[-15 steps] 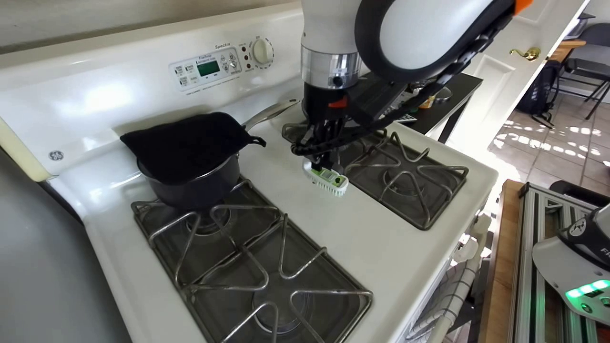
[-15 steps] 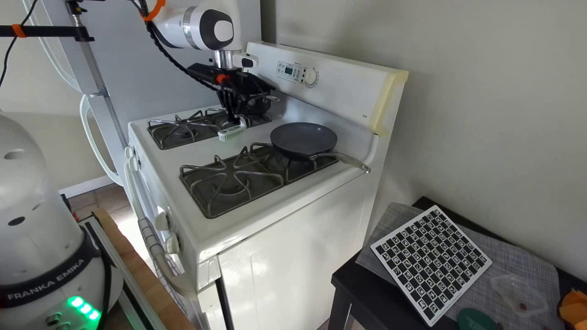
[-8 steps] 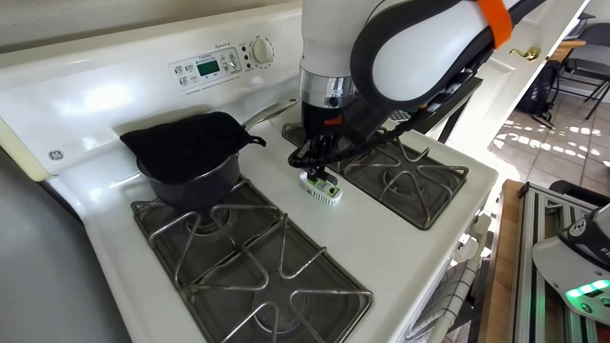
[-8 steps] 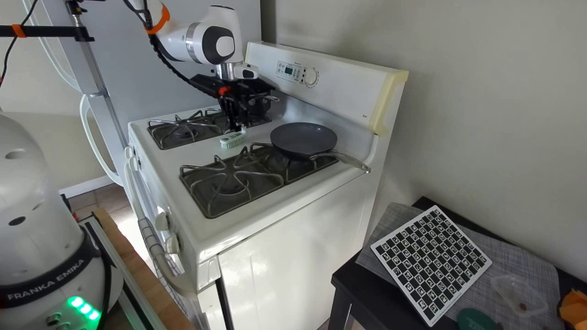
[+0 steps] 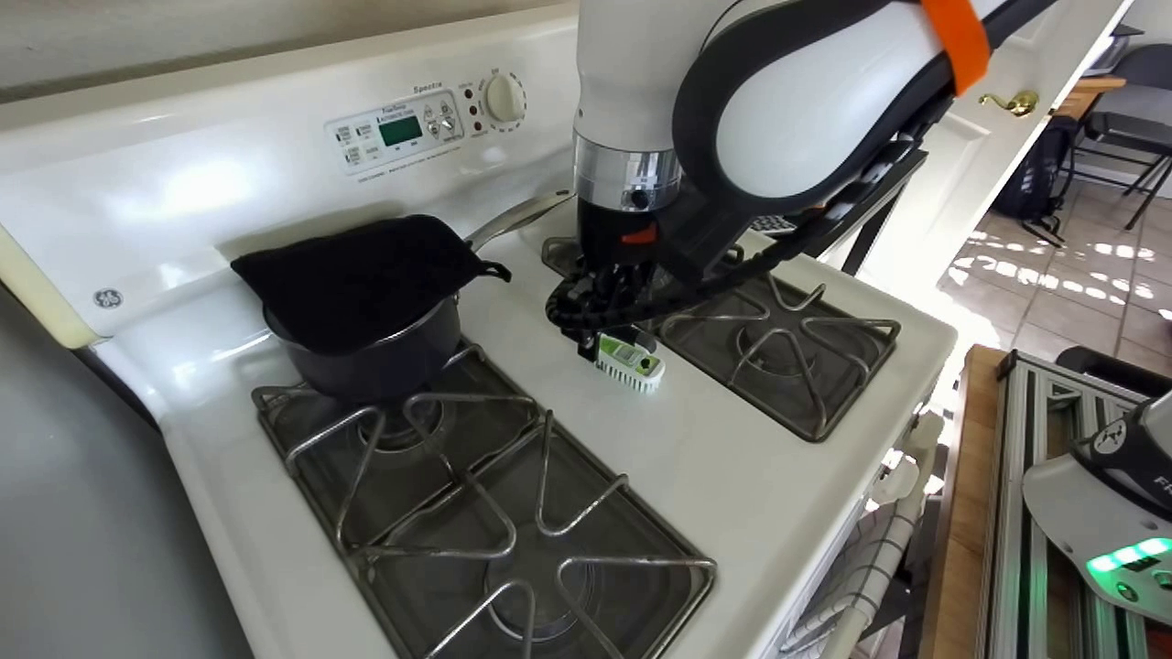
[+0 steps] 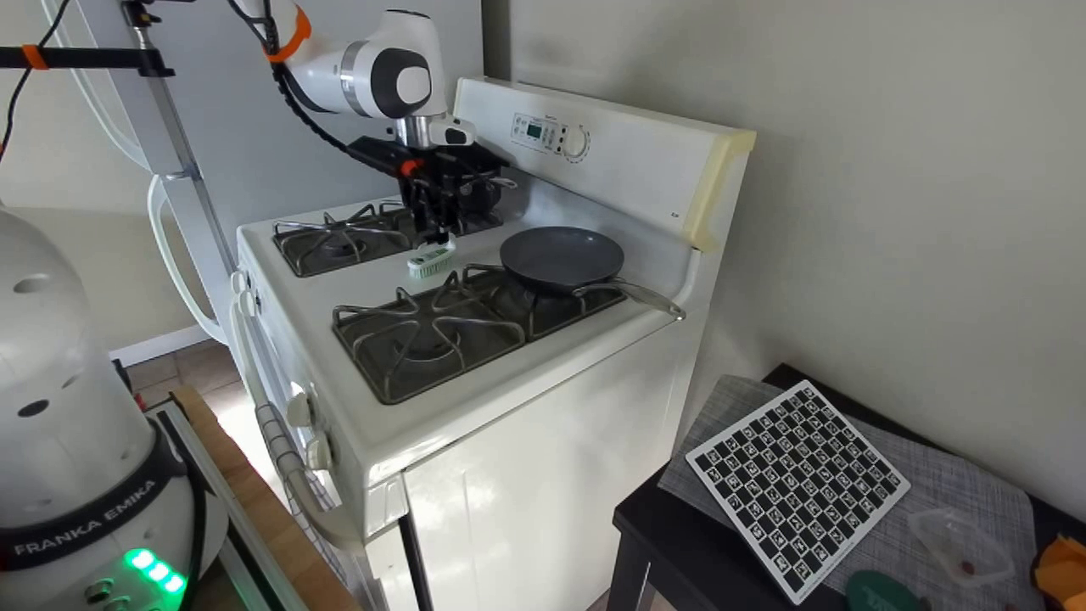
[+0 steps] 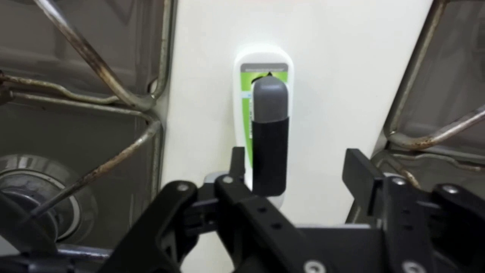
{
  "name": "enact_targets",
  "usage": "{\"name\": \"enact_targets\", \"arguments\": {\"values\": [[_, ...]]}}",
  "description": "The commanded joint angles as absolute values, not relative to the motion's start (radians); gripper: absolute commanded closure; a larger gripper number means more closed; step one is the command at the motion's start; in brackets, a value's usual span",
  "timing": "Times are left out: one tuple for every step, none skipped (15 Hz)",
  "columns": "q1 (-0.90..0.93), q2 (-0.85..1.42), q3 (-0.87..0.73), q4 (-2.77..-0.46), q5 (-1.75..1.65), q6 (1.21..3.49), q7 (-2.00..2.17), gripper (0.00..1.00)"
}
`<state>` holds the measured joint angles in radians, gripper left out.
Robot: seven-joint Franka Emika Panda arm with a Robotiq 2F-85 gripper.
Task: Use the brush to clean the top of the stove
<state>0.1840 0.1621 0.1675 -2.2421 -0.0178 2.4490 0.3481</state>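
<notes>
The light green and white brush (image 7: 246,110) rests bristles down on the white strip of the stove (image 5: 678,448) between the two grate areas. In the wrist view its black grip (image 7: 269,155) rises between the fingers of my gripper (image 7: 297,163), which is open. The left finger (image 7: 238,161) is close beside that grip; a wide gap separates it from the right one. Both exterior views show the brush (image 5: 632,366) directly under the gripper, its bristles (image 6: 431,268) at the stove top. The gripper's body partly covers the brush's rear end.
A dark pot (image 5: 366,352) with a black cover-like piece (image 5: 357,279) stands on a rear burner. A dark skillet (image 6: 562,257) sits on the opposite rear burner, its handle over the stove's edge. Metal grates (image 5: 778,339) flank the strip. A patterned board (image 6: 797,488) lies on a black side table.
The arm has come down with the brush onto the stove top. The fingers have since parted from the brush's grip, and the brush has shifted slightly.
</notes>
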Motion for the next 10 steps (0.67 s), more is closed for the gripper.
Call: {"name": "enact_targets", "arguments": {"values": [[0.208, 0.1, 0.161, -2.254, -0.051, 2.399, 0.372, 0.03], [0.211, 0.084, 0.16, -2.253, -0.065, 2.391, 0.384, 0.0], [0.212, 0.069, 0.161, -2.251, -0.074, 2.38, 0.39, 0.0], [0.212, 0.05, 0.163, -2.246, -0.08, 2.359, 0.39, 0.0], [0.21, 0.033, 0.166, -2.241, -0.086, 2.34, 0.391, 0.0], [0.205, 0.014, 0.169, -2.229, -0.08, 2.302, 0.377, 0.0], [0.202, -0.003, 0.169, -2.216, -0.086, 2.267, 0.375, 0.0], [0.197, -0.02, 0.169, -2.201, -0.081, 2.236, 0.376, 0.0], [0.193, -0.034, 0.169, -2.183, -0.069, 2.2, 0.373, 0.0], [0.189, -0.045, 0.169, -2.161, -0.072, 2.161, 0.378, 0.0]]}}
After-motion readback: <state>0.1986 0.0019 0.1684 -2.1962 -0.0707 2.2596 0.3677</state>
